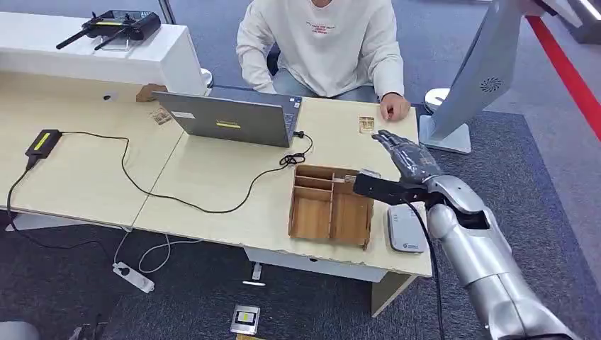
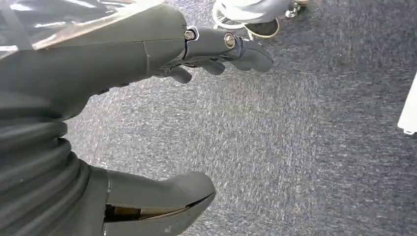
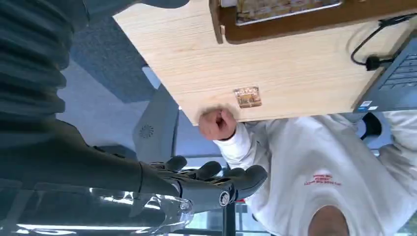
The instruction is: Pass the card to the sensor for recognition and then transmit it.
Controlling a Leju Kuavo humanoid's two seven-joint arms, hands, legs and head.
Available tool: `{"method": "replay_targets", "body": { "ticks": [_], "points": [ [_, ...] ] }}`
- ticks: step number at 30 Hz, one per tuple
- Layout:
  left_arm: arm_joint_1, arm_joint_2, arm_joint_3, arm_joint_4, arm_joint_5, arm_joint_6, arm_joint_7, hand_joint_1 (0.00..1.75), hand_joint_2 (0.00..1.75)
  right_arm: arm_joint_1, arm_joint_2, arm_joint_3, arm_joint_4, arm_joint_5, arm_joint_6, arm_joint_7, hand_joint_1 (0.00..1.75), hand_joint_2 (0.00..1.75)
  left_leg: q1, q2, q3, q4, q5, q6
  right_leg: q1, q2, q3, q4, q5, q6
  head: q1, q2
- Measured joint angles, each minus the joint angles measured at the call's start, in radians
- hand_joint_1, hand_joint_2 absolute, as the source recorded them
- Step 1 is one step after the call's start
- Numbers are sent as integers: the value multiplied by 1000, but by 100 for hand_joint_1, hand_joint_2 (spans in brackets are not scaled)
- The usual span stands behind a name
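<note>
A small brown card (image 1: 366, 125) lies flat on the wooden table (image 1: 212, 177), near its far edge and close to a person's fist (image 1: 393, 108); the right wrist view shows the card (image 3: 247, 97) beside that fist (image 3: 217, 123). My right hand (image 1: 405, 154) hovers open above the table, a little right of and nearer than the card, with fingers stretched out and nothing in them (image 3: 216, 179). A white card sensor (image 1: 404, 229) lies at the table's near right edge, under my forearm. My left hand (image 2: 216, 51) hangs over grey carpet, holding nothing.
A wooden divided tray (image 1: 330, 205) stands left of the sensor. A grey laptop (image 1: 230, 117) with a black cable (image 1: 177, 198) stands mid-table. The person in a white sweater (image 1: 322, 42) sits across the table. A monitor's white back (image 1: 482, 71) stands at the right.
</note>
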Motion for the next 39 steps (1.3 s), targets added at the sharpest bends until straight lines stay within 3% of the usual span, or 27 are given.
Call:
{"method": "replay_targets", "body": {
  "ticks": [9,10,24,31,39],
  "points": [
    [-7,-23,3,5,7,11,4,0,175,-31,55,11,38,0,-2,-35,0,175,0,0,0,0,0,0,0,0,0,0,0,0,0,0],
    [-8,-25,3,5,7,10,5,0,0,-35,63,12,43,0,-1,-37,0,175,0,0,0,0,0,0,0,0,0,0,0,0,0,0],
    [-4,-30,18,-8,-12,-32,6,0,0,-45,117,34,58,-20,14,-27,0,175,0,0,0,0,0,0,0,0,0,0,0,0,0,0],
    [-3,-47,21,-18,1,-35,8,0,0,-32,175,49,58,-8,10,10,0,175,0,0,0,0,0,0,0,0,0,0,0,0,0,0],
    [3,-63,23,-40,22,-47,22,0,0,-32,193,58,65,-10,16,7,0,175,0,0,0,0,0,0,0,0,0,0,0,0,0,0]
  ]
}}
